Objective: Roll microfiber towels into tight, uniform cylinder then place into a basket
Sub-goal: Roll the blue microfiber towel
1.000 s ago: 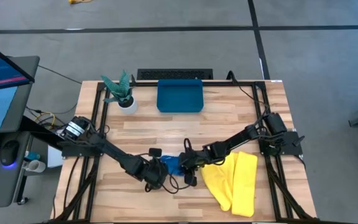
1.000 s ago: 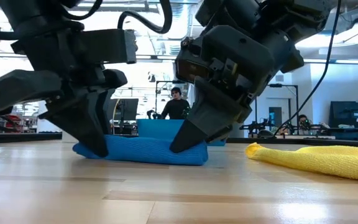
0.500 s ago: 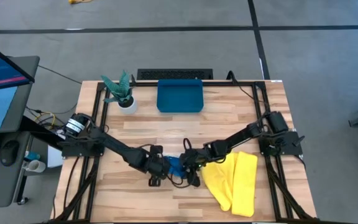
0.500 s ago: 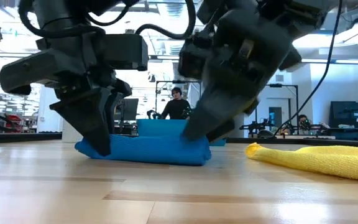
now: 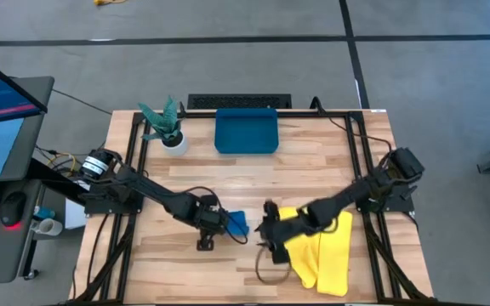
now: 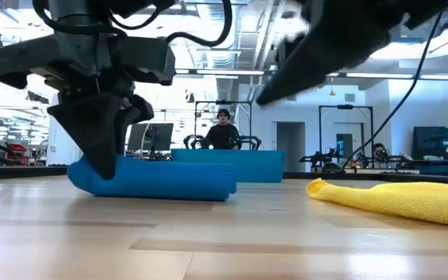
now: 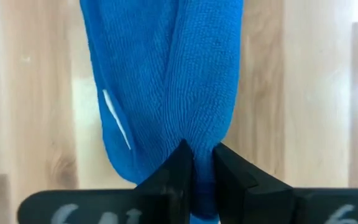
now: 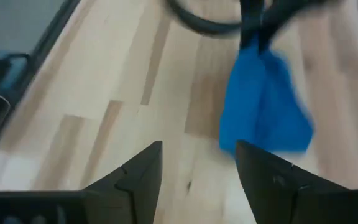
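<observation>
Left hand (image 5: 218, 223) is pinched on one end of the rolled blue towel (image 5: 236, 223), which lies on the tabletop (image 5: 313, 170) near the front middle; in the left wrist view its fingers (image 7: 180, 171) clamp the cloth between them. Right hand (image 5: 266, 231) hangs just beside the roll's other end, partly open and holding nothing. Under that arm lies the yellow towel (image 5: 326, 251), loosely folded. At the tabletop's far edge sits the basket (image 5: 246, 131), with a potted plant (image 5: 168, 127) beside it.
</observation>
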Available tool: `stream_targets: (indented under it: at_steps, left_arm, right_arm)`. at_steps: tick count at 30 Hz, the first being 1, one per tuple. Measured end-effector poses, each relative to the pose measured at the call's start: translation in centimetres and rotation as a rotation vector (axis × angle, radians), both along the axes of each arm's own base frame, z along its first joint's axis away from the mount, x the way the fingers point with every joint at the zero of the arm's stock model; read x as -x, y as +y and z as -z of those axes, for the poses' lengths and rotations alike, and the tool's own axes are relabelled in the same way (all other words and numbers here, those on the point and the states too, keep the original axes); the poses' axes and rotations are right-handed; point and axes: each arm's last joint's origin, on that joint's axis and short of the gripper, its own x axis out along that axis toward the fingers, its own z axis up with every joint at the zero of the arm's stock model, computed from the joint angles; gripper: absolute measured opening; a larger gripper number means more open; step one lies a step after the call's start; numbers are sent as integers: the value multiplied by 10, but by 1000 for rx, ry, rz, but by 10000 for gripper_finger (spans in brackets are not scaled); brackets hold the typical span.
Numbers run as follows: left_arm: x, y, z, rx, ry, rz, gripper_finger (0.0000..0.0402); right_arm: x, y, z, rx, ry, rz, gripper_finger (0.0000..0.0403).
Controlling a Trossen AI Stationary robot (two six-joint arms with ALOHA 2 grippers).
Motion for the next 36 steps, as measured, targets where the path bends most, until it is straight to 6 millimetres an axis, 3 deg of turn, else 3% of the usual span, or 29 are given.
stream_targets:
  at_steps: [5, 9, 13, 18, 36]
  left_arm:
    - [1, -1, 6, 51, -24, 14, 33]
    - [3, 1, 10, 59, -26, -2, 34]
    - [2, 1, 10, 59, -39, 7, 35]
    - [1, 2, 9, 60, -42, 3, 35]
    - [0, 2, 9, 60, -58, 1, 35]
  right_arm:
    - [-3, 21, 22, 219, -83, -111, 224]
    - [-11, 23, 44, 330, -76, -182, 222]
    - [-26, 22, 48, 379, -87, -187, 221]
    - [-37, 14, 61, 380, -48, -175, 221]
    - [-47, -19, 67, 210, 62, -31, 221]
